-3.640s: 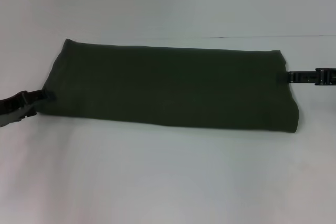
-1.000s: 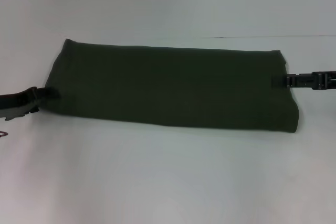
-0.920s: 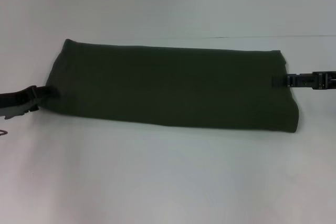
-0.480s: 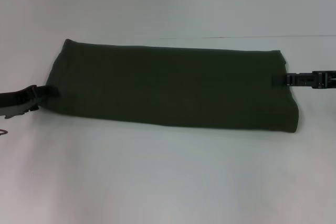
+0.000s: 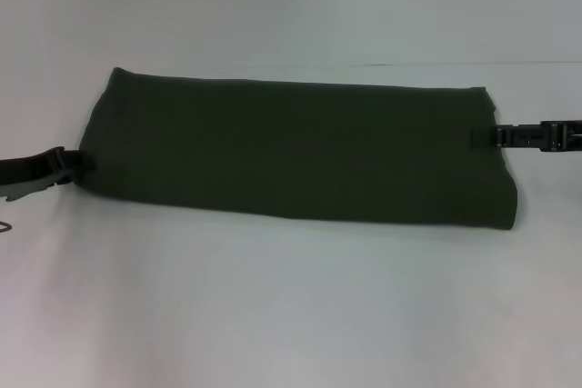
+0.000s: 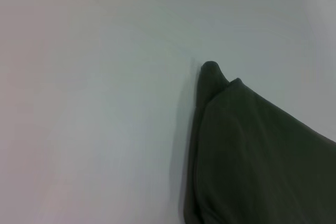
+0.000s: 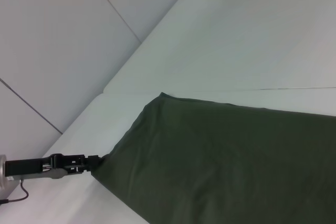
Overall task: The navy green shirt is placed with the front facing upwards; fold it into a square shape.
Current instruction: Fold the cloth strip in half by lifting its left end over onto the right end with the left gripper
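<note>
The navy green shirt (image 5: pixel 300 154) lies between left gripper (image 5: pixel 80 161) and right gripper (image 5: pixel 482 135).

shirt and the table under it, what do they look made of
The navy green shirt looks like soft matte knit fabric, probably cotton: no sheen, rounded folded edges, faint creases. The table looks like a smooth, hard white surface with a faint seam, perhaps laminate; its material is unclear.

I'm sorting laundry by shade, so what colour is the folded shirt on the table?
Plain dark olive green; the folded cotton shirt shows no lettering now. The head view shows it best.
</note>
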Controlling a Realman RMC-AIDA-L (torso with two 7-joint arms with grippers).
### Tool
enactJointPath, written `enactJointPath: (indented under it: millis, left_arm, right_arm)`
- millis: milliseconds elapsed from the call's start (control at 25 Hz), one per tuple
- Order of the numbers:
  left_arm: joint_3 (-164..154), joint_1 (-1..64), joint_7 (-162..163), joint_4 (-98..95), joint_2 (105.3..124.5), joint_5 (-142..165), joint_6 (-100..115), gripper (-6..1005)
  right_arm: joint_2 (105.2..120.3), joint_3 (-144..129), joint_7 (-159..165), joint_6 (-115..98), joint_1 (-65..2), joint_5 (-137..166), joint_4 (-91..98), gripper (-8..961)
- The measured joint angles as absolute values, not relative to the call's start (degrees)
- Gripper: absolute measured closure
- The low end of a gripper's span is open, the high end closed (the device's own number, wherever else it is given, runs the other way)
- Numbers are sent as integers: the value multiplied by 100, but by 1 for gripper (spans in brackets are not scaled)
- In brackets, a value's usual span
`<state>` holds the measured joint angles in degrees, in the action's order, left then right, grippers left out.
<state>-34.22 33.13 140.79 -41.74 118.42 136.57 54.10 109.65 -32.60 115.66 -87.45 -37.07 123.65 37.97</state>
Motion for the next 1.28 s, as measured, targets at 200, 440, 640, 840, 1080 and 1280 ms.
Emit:
enactJointPath:
  millis: [200,440,640,840,1080,1280]
  left_arm:
    - [-3444,3334,14076,-4165,11845,13657,5334,540]
    - [-3445,3337,14072,-4150,11848,13657,5258,730]
    - [-3445,3317,14073,-4146,11868,13646,5204,908]
    - [-3379,3122,14073,-4292,11936,13518,5324,998]
    - [-3301,2595,13817,-4776,12113,12832,5687,998]
    - [-3069,2168,13554,-5136,12261,12482,5829,988]
  right_arm:
    - [10965,-3260,11566,-8745,-3695,12365,3797,237]
    - [10966,-3260,11565,-8745,-3691,12365,3787,237]
    - [10967,-3260,11542,-8745,-3685,12365,3755,238]
    - [10997,-3231,11519,-8735,-3676,12365,3742,238]
    - [11091,-3195,11517,-8719,-3656,12365,3774,238]
    - [11178,-3120,11502,-8699,-3657,12353,3780,238]
